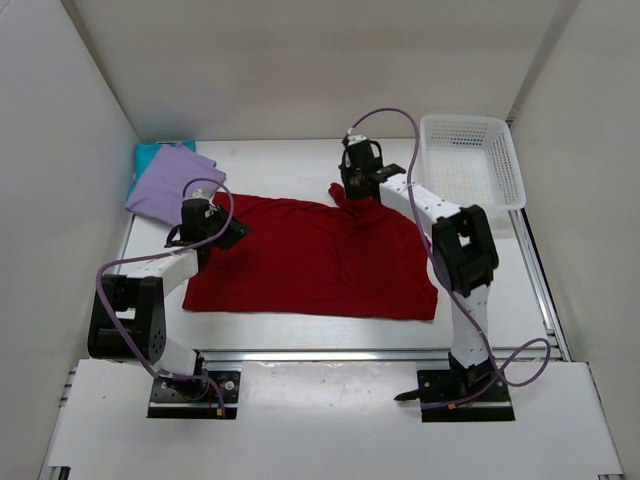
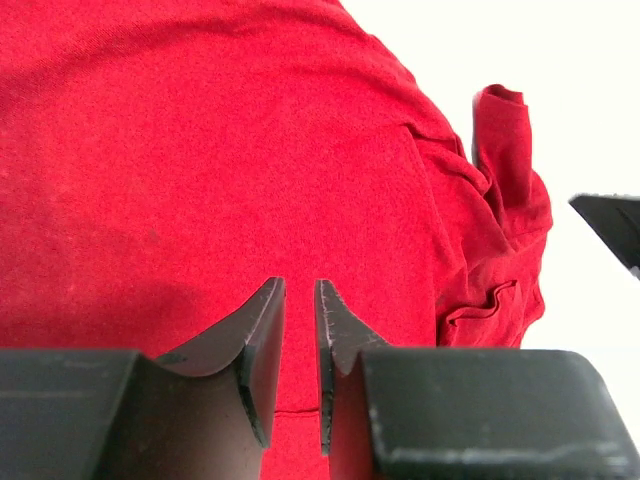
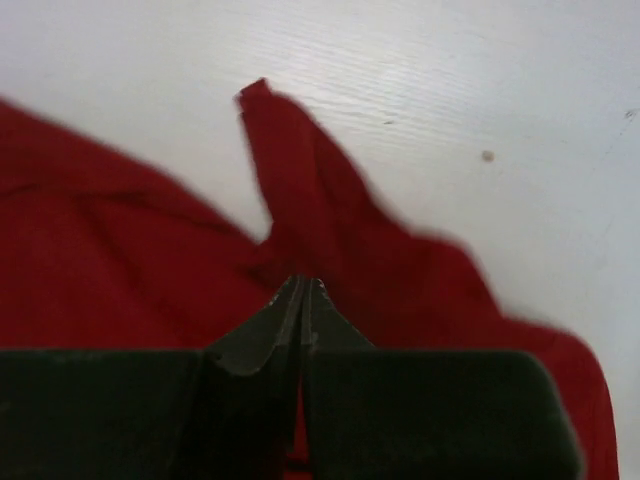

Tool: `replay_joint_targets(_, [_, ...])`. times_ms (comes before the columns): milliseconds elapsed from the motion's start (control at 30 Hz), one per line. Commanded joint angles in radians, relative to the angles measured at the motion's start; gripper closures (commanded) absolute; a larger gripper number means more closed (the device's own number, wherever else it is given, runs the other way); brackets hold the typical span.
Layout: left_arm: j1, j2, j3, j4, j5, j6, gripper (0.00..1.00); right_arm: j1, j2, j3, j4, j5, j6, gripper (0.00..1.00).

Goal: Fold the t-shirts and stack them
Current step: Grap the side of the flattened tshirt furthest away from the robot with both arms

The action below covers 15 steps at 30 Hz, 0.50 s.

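A: Where does the red soft cloth t-shirt lie?

B: Spread flat in the middle of the white table, between the 2 arms. Its long axis runs left to right, and 1 sleeve pokes out at its far edge.

A: Which hand is at that sleeve?

B: The right gripper. Its jaws are closed tight, and the blurred wrist view suggests they are empty above the red cloth at the root of the sleeve. The bulk of the shirt lies nearer the arm bases and to the left of it, so a fold would likely carry that far edge toward the bases.

A: And the other hand?

B: The left gripper hangs over the shirt's left edge. Its jaws are a narrow slit apart with nothing between them, only red cloth beneath.

A: The remaining 2 shirts?

B: The lavender-purple cloth t-shirt lies folded on the teal-turquoise cloth t-shirt at the far left corner. A white plastic lattice basket stands far right.

A: Any brand, label or writing?

B: None can be read on the cloth, arms or basket.
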Motion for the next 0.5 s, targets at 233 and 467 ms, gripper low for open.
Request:
replay_joint_targets(233, [0.028, -0.039, 0.021, 0.029, 0.033, -0.009, 0.71, 0.255, -0.271, -0.384, 0.187, 0.155, -0.009, 0.78])
replay_joint_targets(467, [0.005, -0.042, 0.027, 0.021, 0.031, -0.017, 0.70, -0.010, -0.167, -0.208, 0.178, -0.121, 0.010, 0.68])
